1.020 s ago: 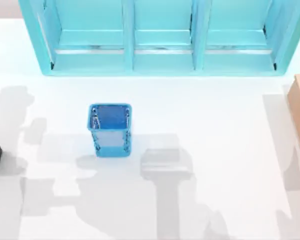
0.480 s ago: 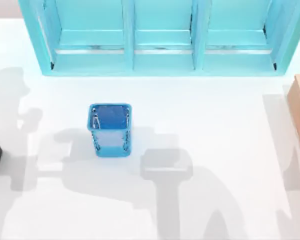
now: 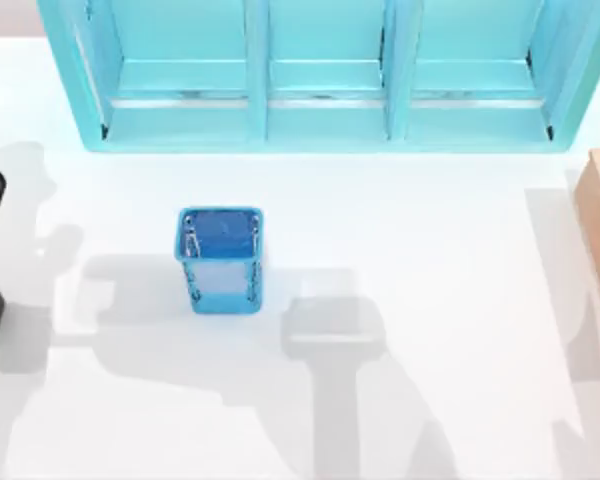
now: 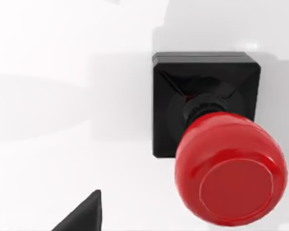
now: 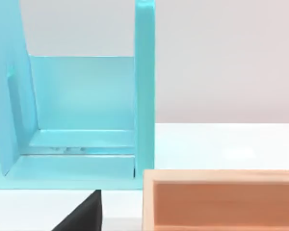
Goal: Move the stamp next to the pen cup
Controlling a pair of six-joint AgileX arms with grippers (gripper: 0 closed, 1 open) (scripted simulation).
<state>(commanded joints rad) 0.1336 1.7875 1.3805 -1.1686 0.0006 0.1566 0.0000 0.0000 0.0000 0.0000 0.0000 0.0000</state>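
Top view: one pen cup (image 3: 220,258); one stamp (image 4: 205,115) (left wrist view).

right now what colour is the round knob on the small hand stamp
Glossy red knob; clearest in the left wrist view.

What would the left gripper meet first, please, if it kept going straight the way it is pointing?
Most likely the stamp: the left wrist view looks straight down on its red knob above the black base, standing on the white table. How far off it is remains unclear.
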